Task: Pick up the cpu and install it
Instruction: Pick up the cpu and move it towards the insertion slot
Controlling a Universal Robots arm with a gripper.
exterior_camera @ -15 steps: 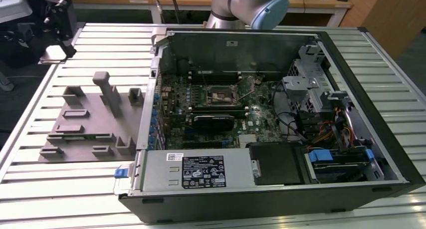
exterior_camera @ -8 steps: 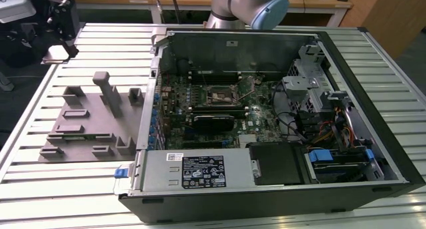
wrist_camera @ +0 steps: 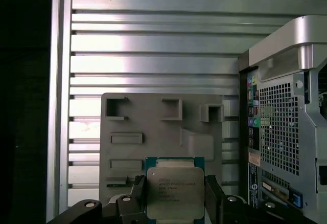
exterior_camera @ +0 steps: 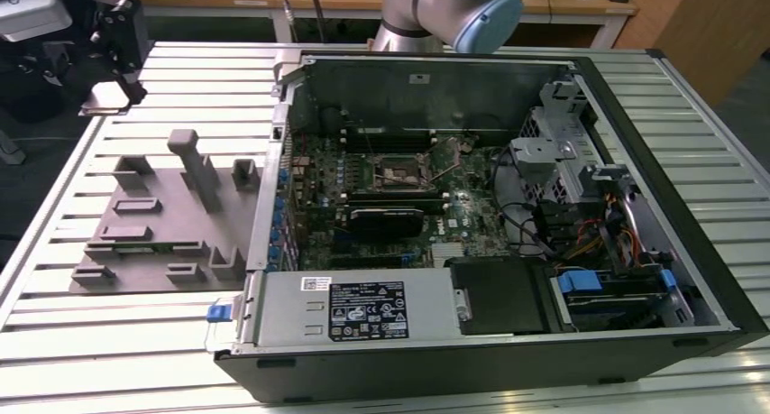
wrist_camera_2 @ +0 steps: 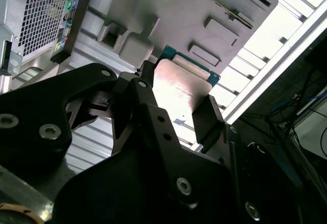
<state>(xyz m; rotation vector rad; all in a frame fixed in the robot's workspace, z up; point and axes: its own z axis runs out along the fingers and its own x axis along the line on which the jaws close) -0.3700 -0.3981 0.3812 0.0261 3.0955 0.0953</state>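
CPU look: the small flat square cpu (wrist_camera: 174, 191) has a matt silver-grey metal lid with faint dark print. The lid sits on a thin teal-green board that shows as a narrow border along one edge. In the second wrist view its other broad face (wrist_camera_2: 179, 88) is pale and washed out by glare, with the teal rim at the far end.

CPU place: it is held level in the black end effector (wrist_camera: 174, 185), off the bench. It is well apart from the open case.

End effector: two black fingers (wrist_camera: 213, 196) are clamped on opposite side edges of the cpu, and the lid between them is bare.

Below the cpu: a grey plastic holder plate with raised blocks and shallow pockets (wrist_camera: 153, 127) lies on the slatted aluminium bench (wrist_camera: 153, 45).

Exterior layout: the end effector (exterior_camera: 111, 87) hangs at about eleven o'clock from the holder plate (exterior_camera: 157, 216) and ten o'clock from the open black-and-grey computer case (exterior_camera: 481, 216). The holder plate lies at nine o'clock of the case, just beside its wall.

Socket: the black square socket with metal frame (exterior_camera: 403, 173) sits near the middle of the green motherboard.

Arm: the silver-and-blue robot arm (exterior_camera: 445, 8) stands at twelve o'clock of the case.
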